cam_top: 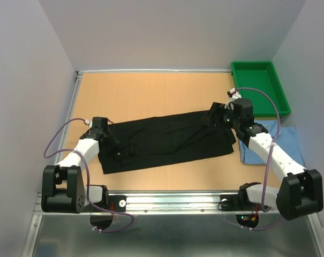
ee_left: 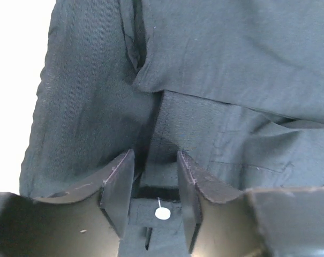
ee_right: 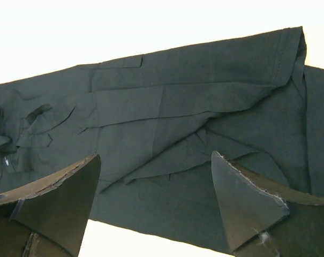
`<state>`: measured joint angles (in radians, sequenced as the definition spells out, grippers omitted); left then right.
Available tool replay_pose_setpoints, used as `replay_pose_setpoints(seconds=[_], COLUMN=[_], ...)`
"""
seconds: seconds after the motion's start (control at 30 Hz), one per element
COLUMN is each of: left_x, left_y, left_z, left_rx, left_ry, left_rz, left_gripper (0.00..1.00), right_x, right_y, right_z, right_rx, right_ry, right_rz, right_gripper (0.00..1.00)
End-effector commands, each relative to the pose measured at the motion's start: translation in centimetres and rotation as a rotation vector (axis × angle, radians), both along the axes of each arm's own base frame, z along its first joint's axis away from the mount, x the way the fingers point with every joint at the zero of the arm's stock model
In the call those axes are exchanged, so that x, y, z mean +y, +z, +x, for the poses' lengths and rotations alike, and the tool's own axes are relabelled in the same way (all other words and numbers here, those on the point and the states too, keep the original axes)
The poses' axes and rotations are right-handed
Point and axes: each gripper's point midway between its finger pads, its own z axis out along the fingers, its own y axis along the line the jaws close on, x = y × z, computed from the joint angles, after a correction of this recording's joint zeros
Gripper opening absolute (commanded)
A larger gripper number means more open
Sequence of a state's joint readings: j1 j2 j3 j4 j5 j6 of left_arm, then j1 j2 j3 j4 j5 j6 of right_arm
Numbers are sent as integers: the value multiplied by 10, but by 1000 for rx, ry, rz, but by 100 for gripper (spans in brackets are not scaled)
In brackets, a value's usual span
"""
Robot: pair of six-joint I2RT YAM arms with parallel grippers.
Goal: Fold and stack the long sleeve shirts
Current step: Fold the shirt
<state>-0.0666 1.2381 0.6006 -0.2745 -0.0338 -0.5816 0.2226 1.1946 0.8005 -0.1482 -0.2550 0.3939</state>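
The black shirt [cam_top: 167, 140] lies lengthwise left to right on the tabletop [cam_top: 151, 91], its left end under the half-closed left tool [ee_left: 155, 156], grip not sure, its right end under the spread right tool [ee_right: 156, 155]

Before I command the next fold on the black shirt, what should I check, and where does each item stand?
1. Right hand free: ok, open above the black shirt, nothing held.
2. Left hand grip: cannot tell; jaws partly apart, cloth and a white button between them.
3. Black shirt lying flat: not ok, creased, layers overlapping.
4. Light blue shirt reachable: not ok, the right arm crosses over it.
5. Green tray apart from the black shirt: ok.
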Motion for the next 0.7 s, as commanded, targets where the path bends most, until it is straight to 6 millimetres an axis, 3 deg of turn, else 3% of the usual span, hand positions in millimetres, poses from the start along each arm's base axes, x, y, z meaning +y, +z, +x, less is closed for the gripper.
replay_pose_setpoints(seconds=[0.0,0.17,0.3,0.47,0.67], left_x=[-3,-1,-1,4,0], left_y=[13,15,9,4,-1], left_z=[16,18,16,14,17], left_rx=[-54,-63,-45,-31,-16], left_ry=[1,8,7,18,5], left_rz=[-3,10,17,40,31], left_gripper=[45,28,29,41,38], right_x=[-3,-4,-4,-2,-2], right_y=[4,4,5,4,3], right_z=[-6,-8,-9,-10,-12], right_rx=[-40,-44,-48,-47,-48], right_ry=[14,18,22,35,38], right_rz=[-10,-19,-23,-19,-19], right_gripper=[89,89,89,89,89])
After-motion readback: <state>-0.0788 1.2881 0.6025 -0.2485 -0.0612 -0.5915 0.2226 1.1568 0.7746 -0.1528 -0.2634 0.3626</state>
